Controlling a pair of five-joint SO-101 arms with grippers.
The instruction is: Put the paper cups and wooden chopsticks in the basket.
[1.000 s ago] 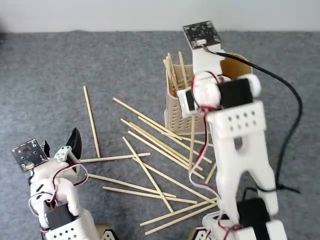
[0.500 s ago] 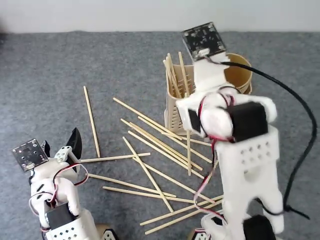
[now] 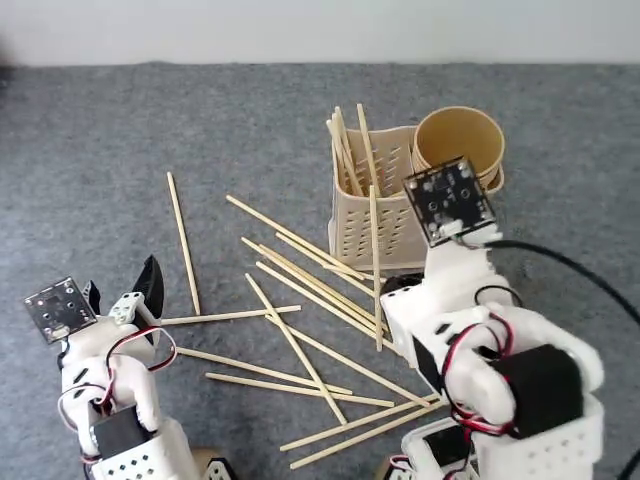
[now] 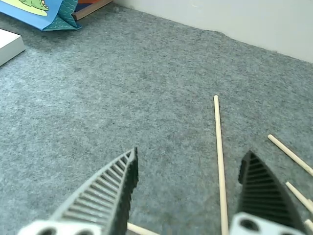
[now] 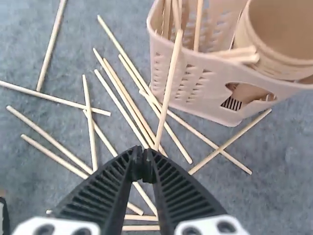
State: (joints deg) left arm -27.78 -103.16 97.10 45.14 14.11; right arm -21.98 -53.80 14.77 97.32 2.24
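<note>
High view: paper cups (image 3: 459, 145) and some chopsticks (image 3: 345, 150) are stowed in the basket (image 3: 355, 235), many left on the tabletop (image 3: 150, 130); left jaws apart, right jaws together.

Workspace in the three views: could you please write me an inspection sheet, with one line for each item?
Surface: grey felt mat, flat.
Job's things: basket upright, holding stacked paper cups and a bundle of chopsticks; one leaning chopstick rests on its front wall; many loose chopsticks lie crossed on the mat.
Clutter: blue printed sheet and a white object on the mat.
Grippers: left tool open over the mat; right tool shut, apparently on nothing, near the leaning chopstick's lower end.
Cables: black cable on the right arm.
Surroundings: pale wall.
</note>
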